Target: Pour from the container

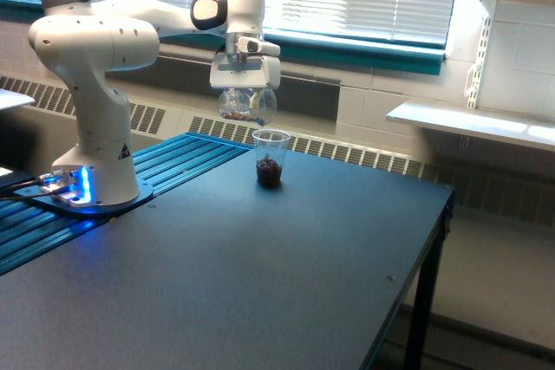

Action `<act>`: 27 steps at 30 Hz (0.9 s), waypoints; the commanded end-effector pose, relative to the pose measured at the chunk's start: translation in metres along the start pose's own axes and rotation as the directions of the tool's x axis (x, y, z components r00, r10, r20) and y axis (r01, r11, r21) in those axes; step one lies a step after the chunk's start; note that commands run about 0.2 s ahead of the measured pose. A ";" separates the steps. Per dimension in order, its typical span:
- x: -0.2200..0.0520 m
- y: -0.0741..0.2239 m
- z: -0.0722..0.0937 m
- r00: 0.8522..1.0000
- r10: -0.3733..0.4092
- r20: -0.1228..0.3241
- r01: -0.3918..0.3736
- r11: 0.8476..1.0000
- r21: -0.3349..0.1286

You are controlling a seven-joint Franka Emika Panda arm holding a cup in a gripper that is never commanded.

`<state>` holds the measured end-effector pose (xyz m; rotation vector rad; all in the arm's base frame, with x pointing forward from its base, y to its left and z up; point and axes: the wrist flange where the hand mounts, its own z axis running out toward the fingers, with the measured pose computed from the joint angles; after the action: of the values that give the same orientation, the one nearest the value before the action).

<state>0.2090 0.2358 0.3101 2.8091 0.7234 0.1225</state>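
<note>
**Container tipped over the cup at the table's far edge**

No brand, label or writing is legible anywhere; a small dark mark on my base column (121,150) is too small to read.

My gripper (245,86) points nearly level, and its fingers are clamped on the container (246,104), a clear rounded vessel. It lies tipped on its side, its long axis roughly level, its mouth facing the exterior view's right. Some brown contents sit low inside it, toward the exterior view's left.

The container hangs in the air above the dark tabletop (260,283), near its far edge. Just below it, slightly toward the exterior view's right, a small clear cup (270,159) stands upright on the tabletop with dark brown material in its bottom. Container and cup do not touch.
</note>
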 end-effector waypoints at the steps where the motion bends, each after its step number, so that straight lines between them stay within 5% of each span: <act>1: 0.003 0.001 -0.004 1.000 -0.011 -0.014 0.011 1.000 -0.027; 27: 0.005 0.001 -0.004 1.000 -0.025 -0.002 0.025 0.999 -0.039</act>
<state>0.2110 0.2356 0.3108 2.7855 0.7357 0.1078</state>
